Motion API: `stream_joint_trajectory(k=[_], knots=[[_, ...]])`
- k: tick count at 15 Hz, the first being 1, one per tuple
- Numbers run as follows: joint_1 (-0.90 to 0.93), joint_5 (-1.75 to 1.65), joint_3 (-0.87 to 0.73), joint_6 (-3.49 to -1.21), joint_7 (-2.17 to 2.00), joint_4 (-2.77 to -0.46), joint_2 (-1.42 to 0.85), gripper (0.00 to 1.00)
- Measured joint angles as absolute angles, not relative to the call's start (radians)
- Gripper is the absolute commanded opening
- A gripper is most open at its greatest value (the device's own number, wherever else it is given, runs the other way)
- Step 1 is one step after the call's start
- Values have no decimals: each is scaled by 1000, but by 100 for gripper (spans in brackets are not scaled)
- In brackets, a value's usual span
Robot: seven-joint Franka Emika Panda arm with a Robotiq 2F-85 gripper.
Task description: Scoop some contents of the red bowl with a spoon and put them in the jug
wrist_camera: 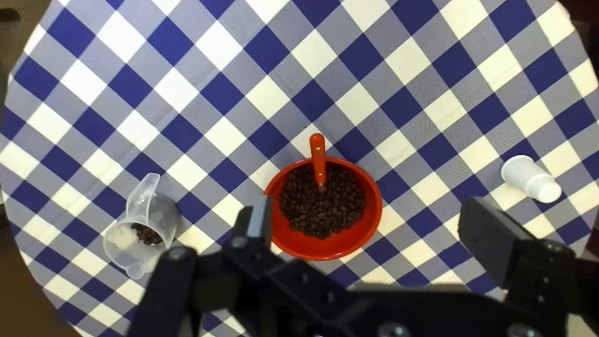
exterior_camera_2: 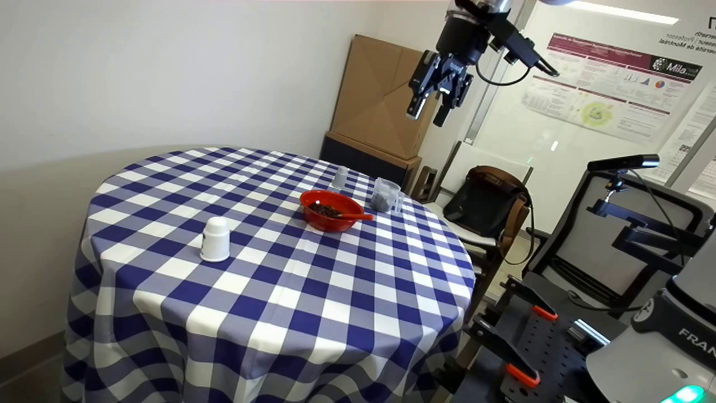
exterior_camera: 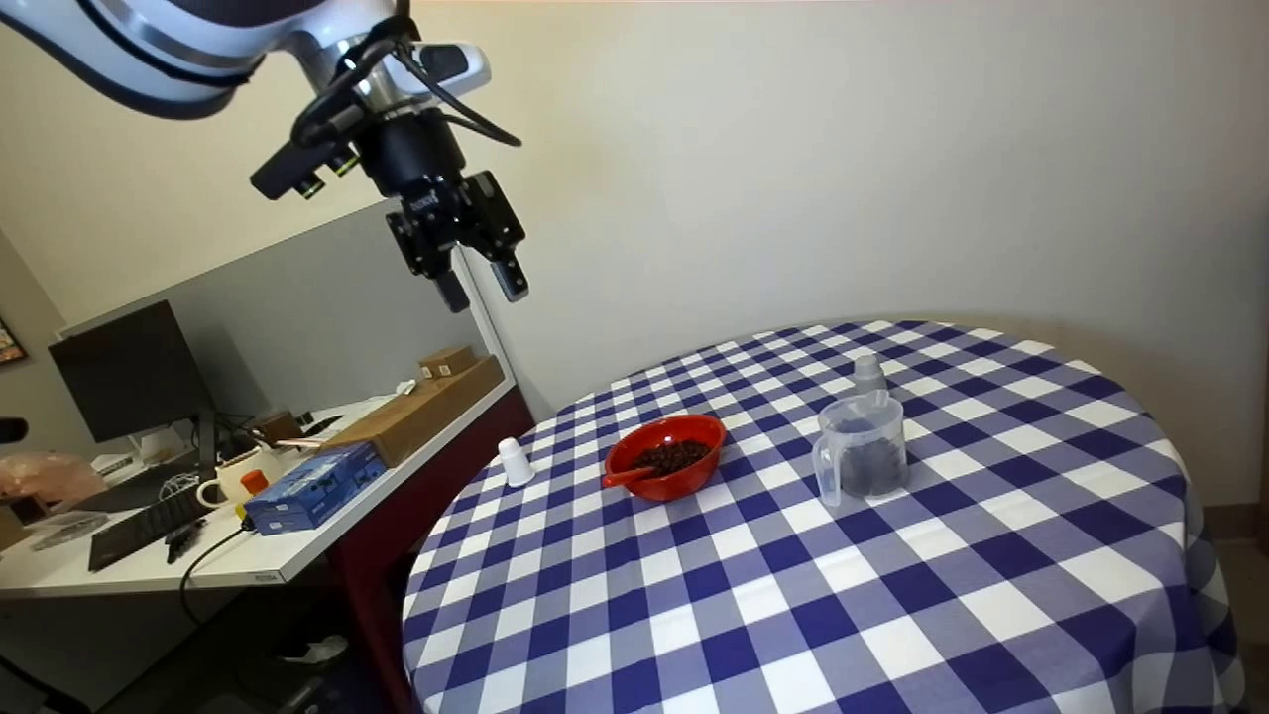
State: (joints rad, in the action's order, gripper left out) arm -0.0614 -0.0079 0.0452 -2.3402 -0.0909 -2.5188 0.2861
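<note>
The red bowl [exterior_camera: 682,484] stands on the checkered table and also shows in an exterior view [exterior_camera_2: 331,225] and the wrist view [wrist_camera: 327,252]. It holds dark beans [wrist_camera: 323,210]. A spoon [wrist_camera: 318,157] with a red handle rests in it, its handle over the rim and its head buried in the beans. The clear jug [exterior_camera: 865,424] stands apart from the bowl, upright, with some dark beans inside; it also shows in the wrist view [wrist_camera: 164,213]. My gripper [exterior_camera: 483,288] is open and empty, high above the table; its fingers [wrist_camera: 365,217] spread wide in the wrist view.
A white cup [exterior_camera_2: 216,240] stands upside down on the table on the bowl's far side from the jug. A translucent cup [exterior_camera: 868,375] stands close to the jug. A desk [exterior_camera: 297,545] with boxes adjoins the table; a chair [exterior_camera_2: 475,224] with a bag stands nearby.
</note>
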Motion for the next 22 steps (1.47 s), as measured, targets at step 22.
stream_joint_trajectory(k=[22], knots=[[-35,-88,22,-2440,-116,-2269,-238,100]])
